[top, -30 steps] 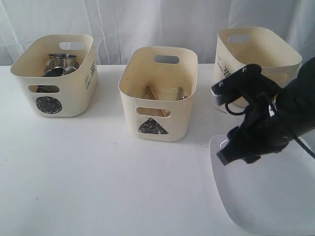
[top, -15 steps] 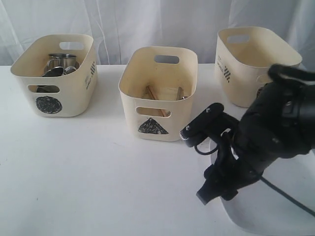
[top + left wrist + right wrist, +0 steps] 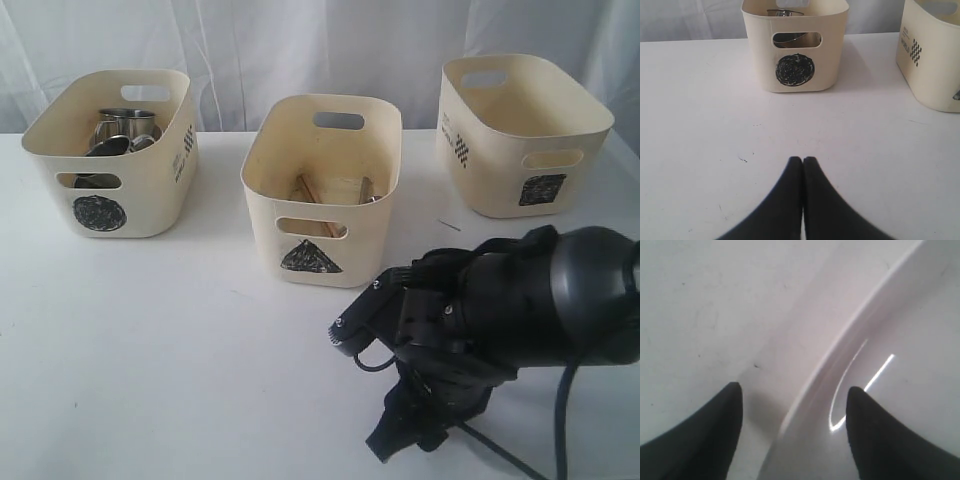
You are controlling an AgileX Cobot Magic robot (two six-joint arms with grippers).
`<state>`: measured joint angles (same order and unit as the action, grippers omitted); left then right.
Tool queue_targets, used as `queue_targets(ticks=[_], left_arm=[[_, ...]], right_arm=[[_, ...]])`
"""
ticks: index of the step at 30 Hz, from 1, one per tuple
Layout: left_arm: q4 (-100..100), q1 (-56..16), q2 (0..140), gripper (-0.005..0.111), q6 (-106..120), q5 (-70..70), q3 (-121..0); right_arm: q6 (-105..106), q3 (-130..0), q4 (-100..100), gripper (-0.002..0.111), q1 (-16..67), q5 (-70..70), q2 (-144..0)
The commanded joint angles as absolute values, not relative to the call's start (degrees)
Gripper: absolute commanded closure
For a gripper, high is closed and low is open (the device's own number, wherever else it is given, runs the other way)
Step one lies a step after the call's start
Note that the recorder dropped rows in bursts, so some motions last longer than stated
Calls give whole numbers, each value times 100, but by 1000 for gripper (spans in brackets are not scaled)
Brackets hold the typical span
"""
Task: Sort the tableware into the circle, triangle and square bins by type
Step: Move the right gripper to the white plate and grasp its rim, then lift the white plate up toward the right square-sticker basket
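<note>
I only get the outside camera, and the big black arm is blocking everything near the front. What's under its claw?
Observer: The right wrist view shows the rim of the white plate lying between the open fingers of the right gripper.
Operator: Is it grabbing the plate yet?
Observer: No. One finger is over the table and the other is over the plate, with a wide gap between them.
Operator: Where's the other claw? I can't see it.
Observer: The left gripper is shut, fingertips together, above the table and facing the circle bin.
</note>
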<state>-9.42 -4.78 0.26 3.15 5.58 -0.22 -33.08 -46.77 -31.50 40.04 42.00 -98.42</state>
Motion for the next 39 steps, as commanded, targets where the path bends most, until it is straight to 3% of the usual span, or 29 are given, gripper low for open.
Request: queue_targets(ticks=[1,6,12,14,17,39], left_arm=[[-971,-475,0,107,292,557,0],[-971,-475,0,107,292,557,0],[-971,-475,0,107,292,557,0],[-971,-475,0,107,292,557,0],[-971,-475,0,107,292,557,0],[-971,-475,0,107,292,557,0]], right_arm=[[-3753,-4678,-3496,51,4020,4566,-10014],[-3792,-4678,-3496,55,4020,4738,-10218],[-3940,-4678,-3355,73,4020,4647,-10354],[-3953,-4678,-3309,82,4020,4555,-10376],[-3953,-4678,-3335,108,4020,4436,-10253],[-3466,-4678,-3716,108,4111,5394,-7275]])
